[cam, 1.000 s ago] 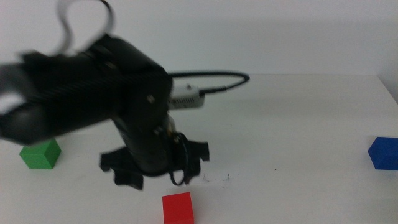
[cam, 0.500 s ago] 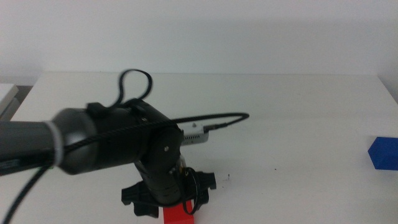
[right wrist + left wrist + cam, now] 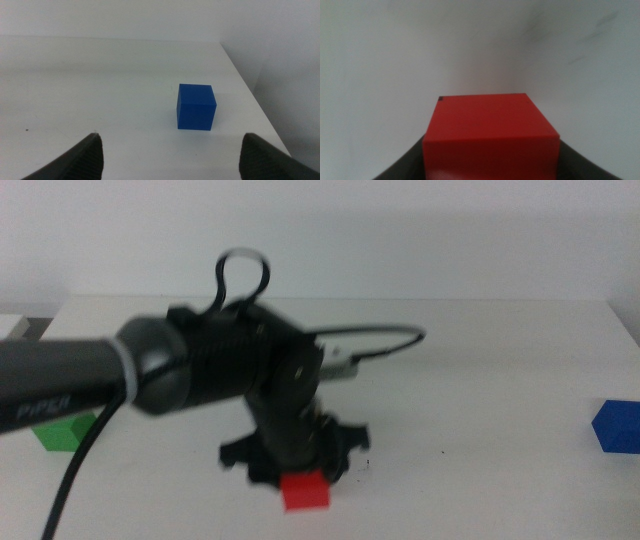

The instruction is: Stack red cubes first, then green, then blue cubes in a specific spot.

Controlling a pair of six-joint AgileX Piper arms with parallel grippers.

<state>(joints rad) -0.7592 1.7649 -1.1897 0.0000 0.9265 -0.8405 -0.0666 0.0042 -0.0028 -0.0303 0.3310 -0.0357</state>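
My left gripper point(image 3: 302, 480) is shut on the red cube point(image 3: 303, 491) and holds it at the table's front middle; whether it touches the tabletop I cannot tell. In the left wrist view the red cube point(image 3: 490, 132) fills the space between the two dark jaws. The green cube point(image 3: 58, 434) sits at the left, partly hidden behind the left arm. The blue cube point(image 3: 617, 425) sits at the far right edge, and it shows in the right wrist view point(image 3: 196, 106) ahead of my open, empty right gripper point(image 3: 170, 157). The white patch with tiny dark specks point(image 3: 400, 463) lies just right of the red cube.
The left arm's thick dark body point(image 3: 200, 375) and its black cable point(image 3: 385, 340) span the table's left and middle. The table's right edge point(image 3: 625, 330) runs close to the blue cube. The right arm is out of the middle view.
The left gripper came down over the red cube and closed on it. It has now carried the cube a little to the right and farther from the front edge.
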